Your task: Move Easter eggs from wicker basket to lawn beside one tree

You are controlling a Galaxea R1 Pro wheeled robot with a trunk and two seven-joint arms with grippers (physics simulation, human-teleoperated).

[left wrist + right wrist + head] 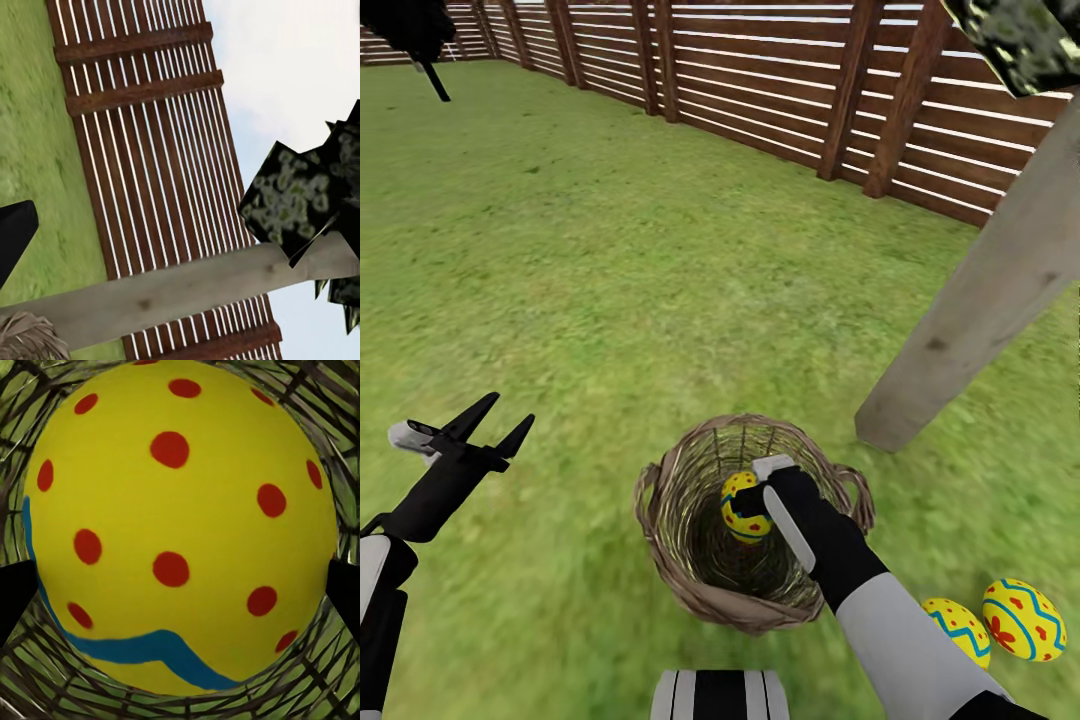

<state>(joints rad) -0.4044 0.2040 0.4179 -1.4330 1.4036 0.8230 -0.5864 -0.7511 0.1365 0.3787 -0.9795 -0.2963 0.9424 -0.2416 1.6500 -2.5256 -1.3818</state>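
Observation:
The wicker basket (660, 500) stands on the lawn (610, 270) just in front of me. One yellow Easter egg (743, 510) with red dots and a blue band is inside it. My right gripper (755, 485) reaches into the basket, shut on that egg. In the right wrist view the egg (180, 525) fills the space between the black fingertips (11, 600), with the basket weave (315, 690) behind it. Two more eggs (958, 628) (1023, 620) lie on the grass near the base of the tree trunk (980, 290). My left gripper (512, 408) hangs open and empty to the basket's left.
A brown slatted fence (760, 80) bounds the lawn at the back. The tree's mottled leaves (1020, 35) hang at the top right. The left wrist view shows the trunk (172, 292), the leaves (300, 195), the fence (142, 150) and the basket's edge (26, 337).

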